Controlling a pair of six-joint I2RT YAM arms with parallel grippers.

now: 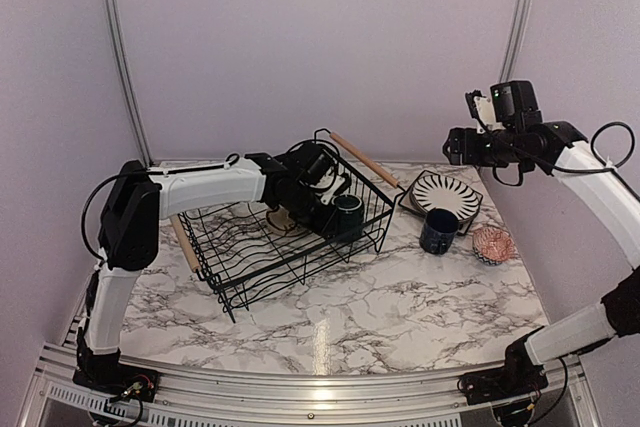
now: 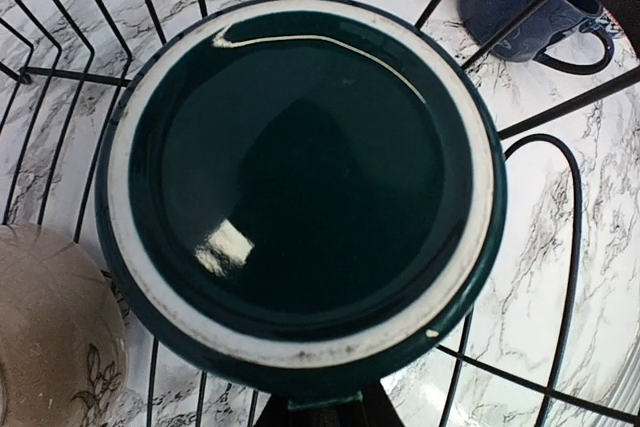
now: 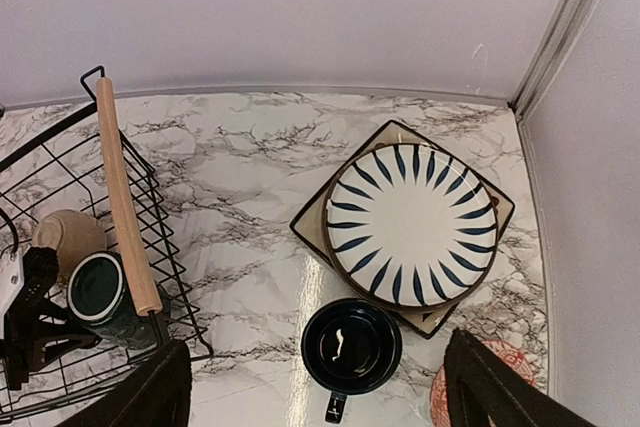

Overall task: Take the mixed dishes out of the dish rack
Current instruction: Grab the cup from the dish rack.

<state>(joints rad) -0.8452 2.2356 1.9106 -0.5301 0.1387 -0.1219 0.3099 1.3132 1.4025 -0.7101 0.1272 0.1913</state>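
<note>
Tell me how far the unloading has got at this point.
Done: a striped plate on a square plate, a navy mug and a pink bowl sit on the table right of the rack. In hand: the left gripper is at a dark green mug inside the rack; a firm grip is not clear. The right gripper hangs open and empty. Left: that mug and a beige bowl.

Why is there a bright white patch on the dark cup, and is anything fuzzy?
Left wrist view: reflected light makes a white patch and a curved streak on the glossy dark mug, which looks sharp. Top view: a pale glare stripe on the marble table. Right wrist view: the right pincer has dark, soft-edged fingers close to the lens.
</note>
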